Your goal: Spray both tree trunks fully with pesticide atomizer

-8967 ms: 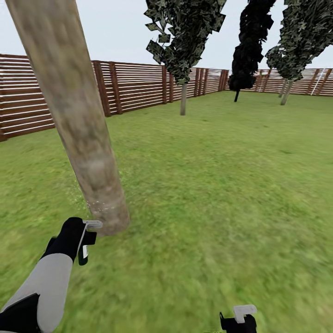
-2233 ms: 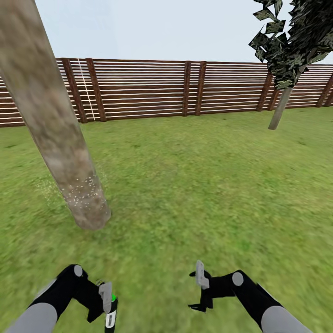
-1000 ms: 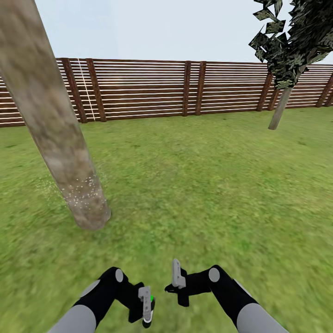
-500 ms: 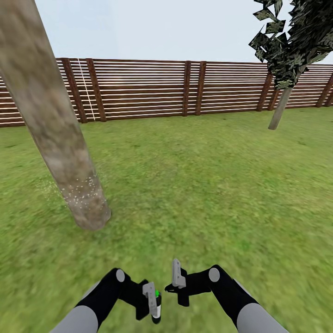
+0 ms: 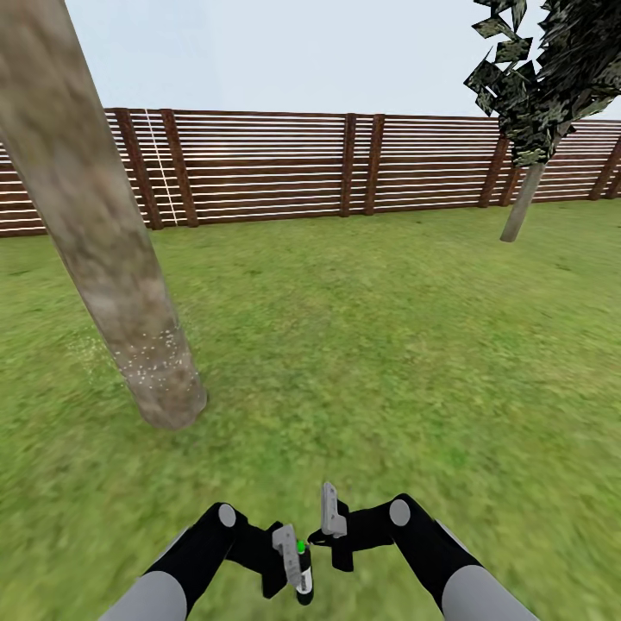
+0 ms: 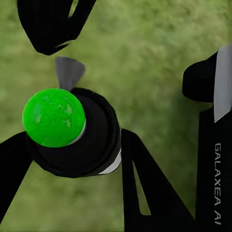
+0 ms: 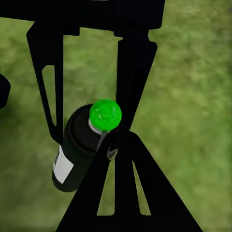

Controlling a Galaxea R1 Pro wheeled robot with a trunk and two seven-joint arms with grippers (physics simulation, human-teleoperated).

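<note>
Left gripper [image 5: 291, 565] clamps the small black green-capped pesticide atomizer bottle [image 5: 304, 569] low over grass. Right gripper [image 5: 332, 535] sits just beside it, jaws closed, empty. White-speckled grey-brown tree trunk [image 5: 129, 293] stands ahead-left.

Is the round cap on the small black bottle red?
No, the black bottle carries a bright green round cap.

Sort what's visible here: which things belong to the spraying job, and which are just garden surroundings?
Belongs to the job:
- pesticide atomizer, green-topped, held in the left hand
- right hand, close beside it
- tree trunk, whitish pesticide specks near its base

Just surroundings:
- wooden fence
- dark leafy tree
- grass
</note>
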